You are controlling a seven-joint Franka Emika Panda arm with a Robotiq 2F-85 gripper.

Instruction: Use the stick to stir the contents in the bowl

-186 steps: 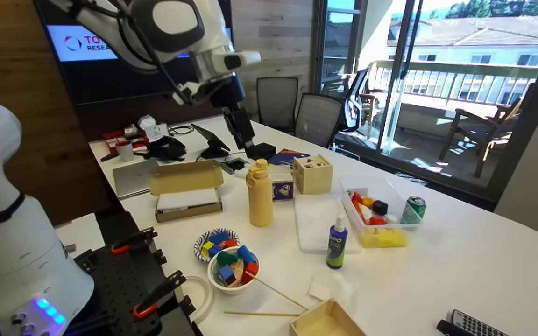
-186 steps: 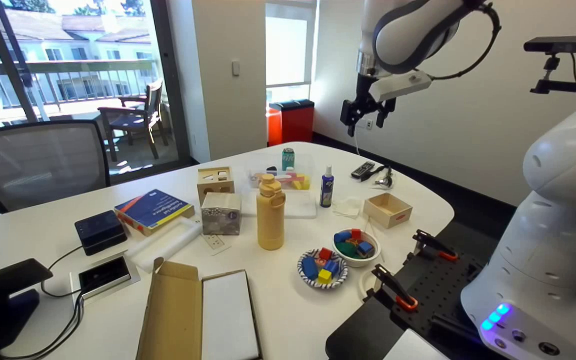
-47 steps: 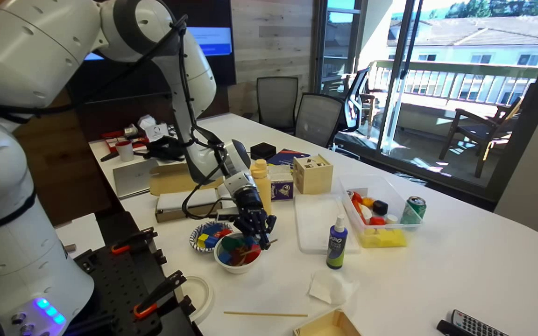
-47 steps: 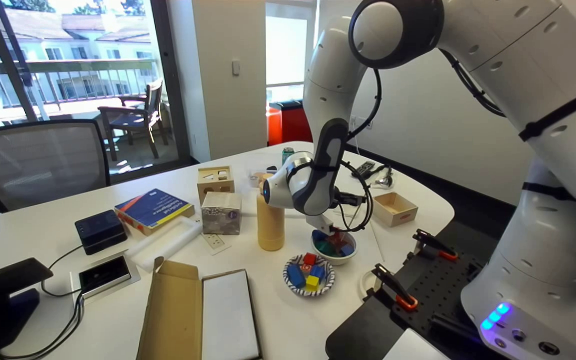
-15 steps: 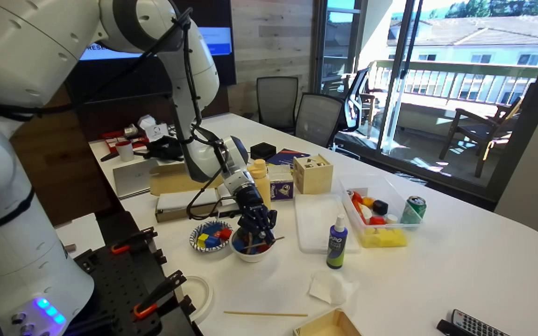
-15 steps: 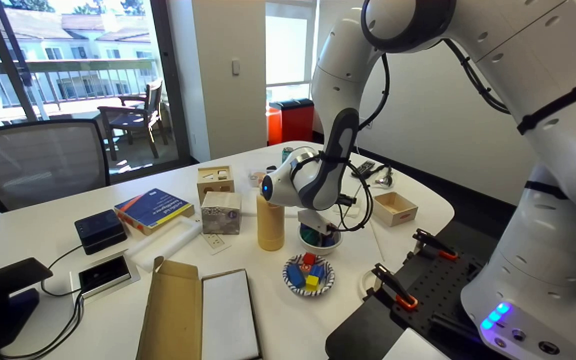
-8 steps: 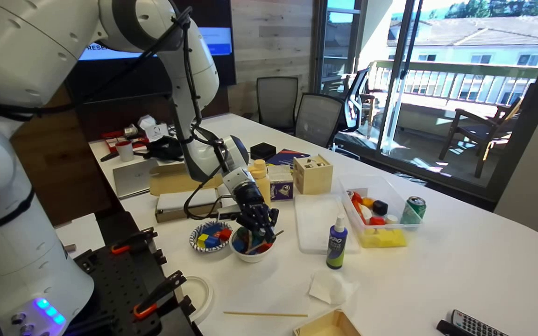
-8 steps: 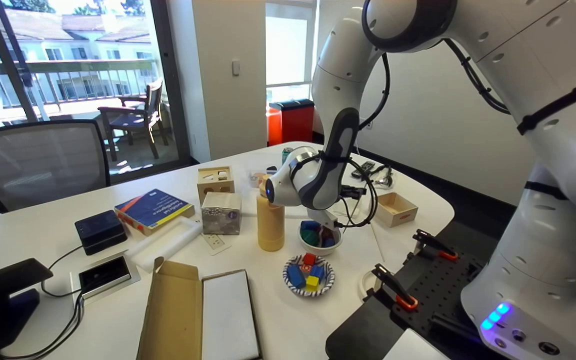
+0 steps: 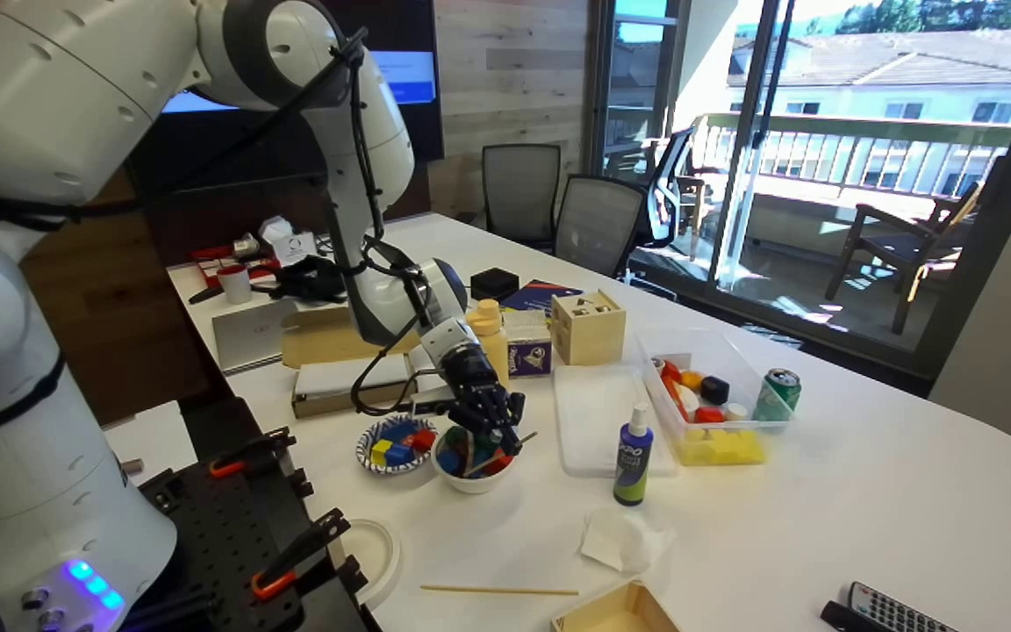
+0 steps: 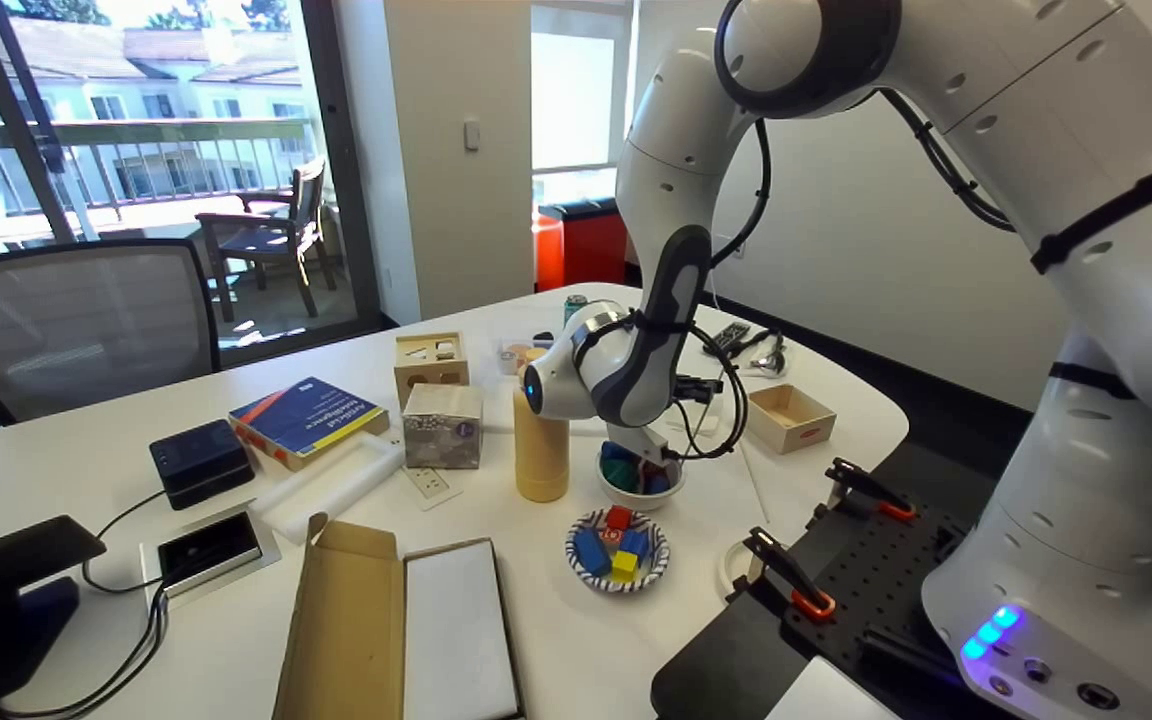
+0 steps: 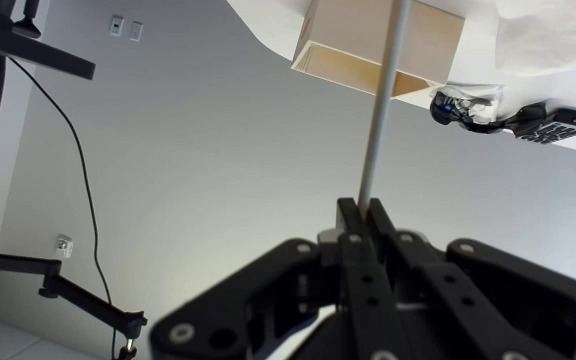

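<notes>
My gripper is shut on a thin stick, which sticks out between the fingertips in the wrist view. In an exterior view the gripper hangs low over the right side of the white bowl. There the slanting stick runs down across the rim, its lower end among the contents, a heap of blue, red and green pieces. The white bowl stands upright on the table, partly covered by the wrist in this exterior view. It is out of the wrist view.
A patterned dish of coloured blocks sits close beside the bowl. The tall yellow bottle stands just behind it. Another stick lies on the table near a wooden tray. A spray bottle stands farther right.
Over twelve seconds, the gripper has come down and taken the stick. The bowl has shifted towards the bottle. In the last second the gripper and stick moved slightly; the bowl stayed put.
</notes>
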